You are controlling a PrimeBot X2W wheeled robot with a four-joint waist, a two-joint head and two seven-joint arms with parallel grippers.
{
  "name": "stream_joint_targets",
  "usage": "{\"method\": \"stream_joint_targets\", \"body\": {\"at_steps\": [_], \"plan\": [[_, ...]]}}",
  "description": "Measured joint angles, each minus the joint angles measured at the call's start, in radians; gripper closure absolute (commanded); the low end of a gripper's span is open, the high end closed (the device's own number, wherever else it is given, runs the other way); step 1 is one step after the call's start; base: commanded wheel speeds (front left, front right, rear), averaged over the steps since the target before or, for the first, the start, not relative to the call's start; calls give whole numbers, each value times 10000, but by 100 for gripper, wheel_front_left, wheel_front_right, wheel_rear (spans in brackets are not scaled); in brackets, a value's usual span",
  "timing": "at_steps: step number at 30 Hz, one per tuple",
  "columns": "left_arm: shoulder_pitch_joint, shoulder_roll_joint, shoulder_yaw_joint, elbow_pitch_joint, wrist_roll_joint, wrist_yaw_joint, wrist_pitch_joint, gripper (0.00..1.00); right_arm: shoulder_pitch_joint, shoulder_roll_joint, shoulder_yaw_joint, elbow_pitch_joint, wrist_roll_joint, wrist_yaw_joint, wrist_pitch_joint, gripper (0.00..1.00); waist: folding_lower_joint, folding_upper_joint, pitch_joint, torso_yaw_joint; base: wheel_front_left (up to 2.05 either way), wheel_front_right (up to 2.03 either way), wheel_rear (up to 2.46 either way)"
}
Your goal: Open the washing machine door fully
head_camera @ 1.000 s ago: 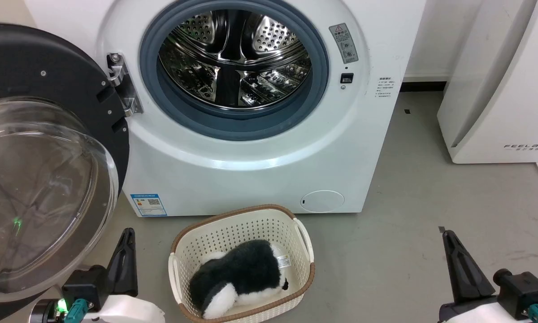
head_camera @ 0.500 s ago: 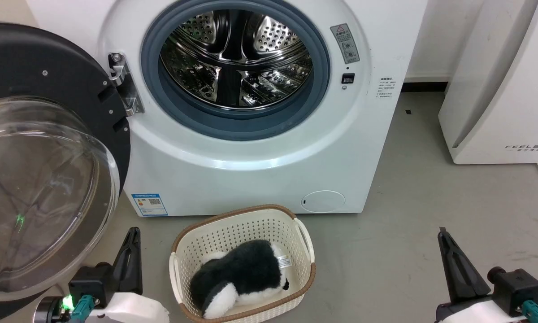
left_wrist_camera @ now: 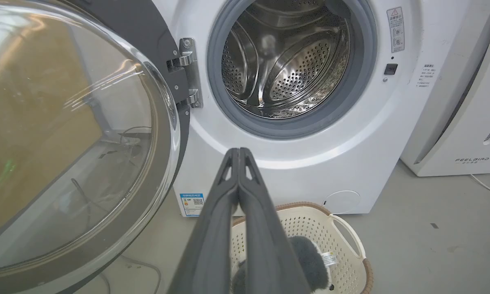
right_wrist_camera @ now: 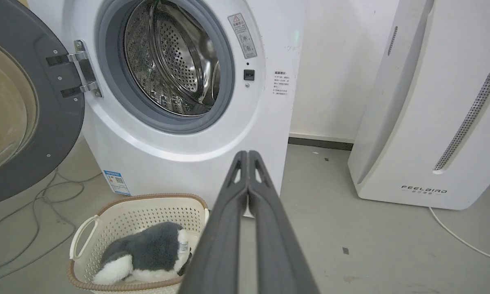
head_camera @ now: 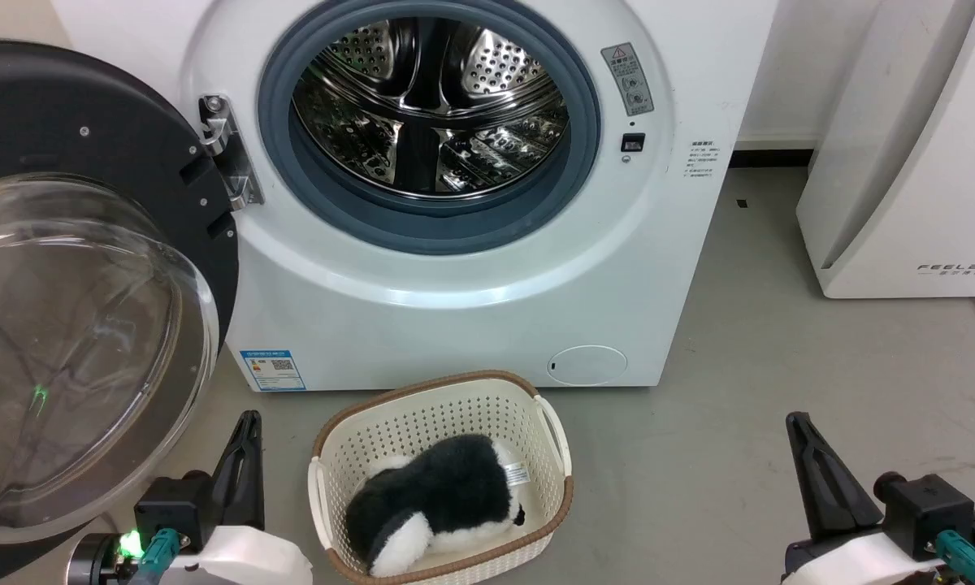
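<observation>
door: washing machine door [head_camera: 81, 325] stands wide open, left of the washing machine [head_camera: 455, 309] | left gripper [left_wrist_camera: 239, 151]: fingers pressed together, empty, near door's lower rim | right gripper [right_wrist_camera: 248, 153]: closed, empty, above floor | basket [head_camera: 447, 390] before machine

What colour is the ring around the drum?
Grey; the rubber gasket shows best in the head view.

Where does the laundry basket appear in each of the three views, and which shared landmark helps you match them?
Head view: the laundry basket is at bottom centre, in front of the washing machine.
Left wrist view: the laundry basket is at the bottom, right of centre.
Right wrist view: the laundry basket is at lower left.
Shared landmark: the blue label sticker on the washing machine, near the basket's upper left in every view.
</observation>
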Motion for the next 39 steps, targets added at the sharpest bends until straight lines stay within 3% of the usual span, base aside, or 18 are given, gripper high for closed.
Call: {"method": "stream_joint_targets", "body": {"at_steps": [39], "plan": [[-4,-8,-483,-401,186,339,792,100,-215,0,232,-67,-178,0,790,100,0,0,-12,81,0,0,0]]}}
